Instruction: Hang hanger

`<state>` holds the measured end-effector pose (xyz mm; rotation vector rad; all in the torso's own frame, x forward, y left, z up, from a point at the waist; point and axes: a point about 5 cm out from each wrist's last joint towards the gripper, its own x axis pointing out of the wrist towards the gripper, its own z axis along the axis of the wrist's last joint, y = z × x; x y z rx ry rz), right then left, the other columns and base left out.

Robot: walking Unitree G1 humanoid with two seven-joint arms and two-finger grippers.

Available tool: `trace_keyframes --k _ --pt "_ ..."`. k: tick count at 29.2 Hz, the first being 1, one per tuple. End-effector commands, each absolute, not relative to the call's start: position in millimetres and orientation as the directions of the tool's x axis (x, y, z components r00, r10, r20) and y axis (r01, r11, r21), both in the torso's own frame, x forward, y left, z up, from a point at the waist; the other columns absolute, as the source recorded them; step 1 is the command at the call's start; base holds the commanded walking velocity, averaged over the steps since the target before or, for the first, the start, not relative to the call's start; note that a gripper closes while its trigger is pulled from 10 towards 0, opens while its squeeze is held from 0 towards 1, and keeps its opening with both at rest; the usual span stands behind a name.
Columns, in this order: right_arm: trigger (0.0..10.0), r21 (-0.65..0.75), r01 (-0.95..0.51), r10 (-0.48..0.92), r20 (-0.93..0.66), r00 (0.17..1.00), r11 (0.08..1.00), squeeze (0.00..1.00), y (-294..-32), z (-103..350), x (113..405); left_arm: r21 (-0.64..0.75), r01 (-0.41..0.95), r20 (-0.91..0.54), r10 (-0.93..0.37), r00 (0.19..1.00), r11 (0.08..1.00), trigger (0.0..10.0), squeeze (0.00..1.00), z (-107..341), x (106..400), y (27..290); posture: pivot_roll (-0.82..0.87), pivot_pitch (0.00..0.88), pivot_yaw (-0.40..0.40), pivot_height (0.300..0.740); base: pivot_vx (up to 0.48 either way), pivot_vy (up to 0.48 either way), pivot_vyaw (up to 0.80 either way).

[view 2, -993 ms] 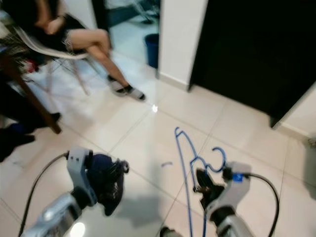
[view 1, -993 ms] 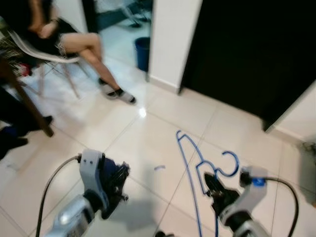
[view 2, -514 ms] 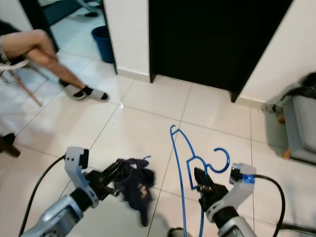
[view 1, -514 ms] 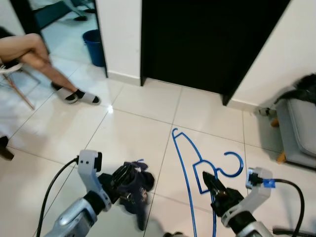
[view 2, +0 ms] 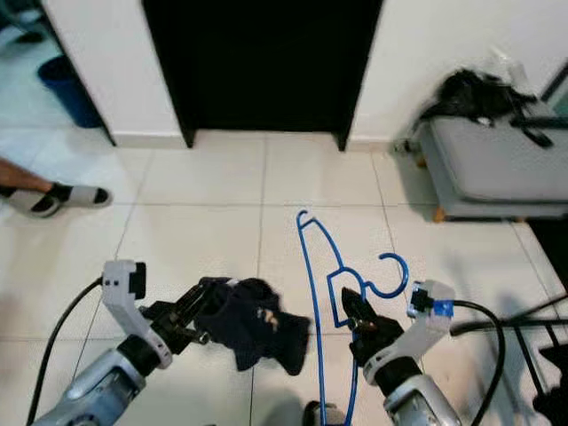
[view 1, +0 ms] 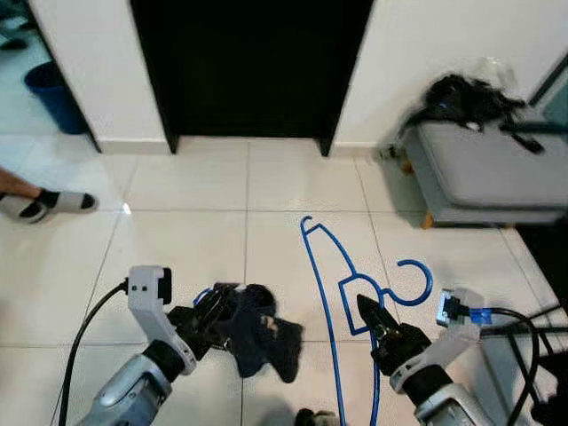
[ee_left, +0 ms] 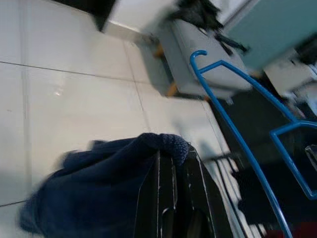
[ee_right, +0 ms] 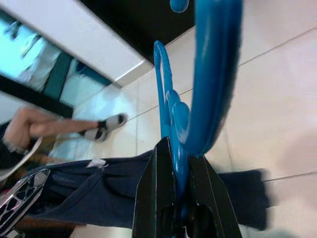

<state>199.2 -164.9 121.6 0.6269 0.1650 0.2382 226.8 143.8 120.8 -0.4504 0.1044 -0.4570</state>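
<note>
Right gripper (view 1: 371, 321) clamped on blue hanger (view 1: 330, 277), left gripper (view 1: 206, 312) pinching navy garment (view 1: 259, 330) (both held above floor tiles).

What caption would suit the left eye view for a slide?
Right gripper holds a blue hanger and left gripper a dark garment before a dark doorway.

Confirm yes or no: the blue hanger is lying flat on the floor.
No. The right gripper holds the blue hanger up off the tiles.
</note>
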Motion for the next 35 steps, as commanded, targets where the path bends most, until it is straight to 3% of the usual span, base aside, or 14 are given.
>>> trace_keyframes --k 1,35 --pt "10.0 0.609 -0.148 0.259 -0.097 0.961 0.779 0.0 -167.2 119.0 194.8 -0.453 0.407 -0.001 -0.457 0.889 0.793 10.0 0.0 120.5 224.2 144.0 -0.02 0.241 -0.02 0.74 0.0 0.0 -0.8" --pt "10.0 0.635 -0.142 0.265 -0.103 0.959 0.759 0.0 -169.8 116.9 189.3 -0.469 0.406 -0.022 -0.47 0.882 0.785 10.0 0.0 117.0 221.2 141.3 -0.04 0.217 -0.024 0.74 0.0 0.0 -0.8"
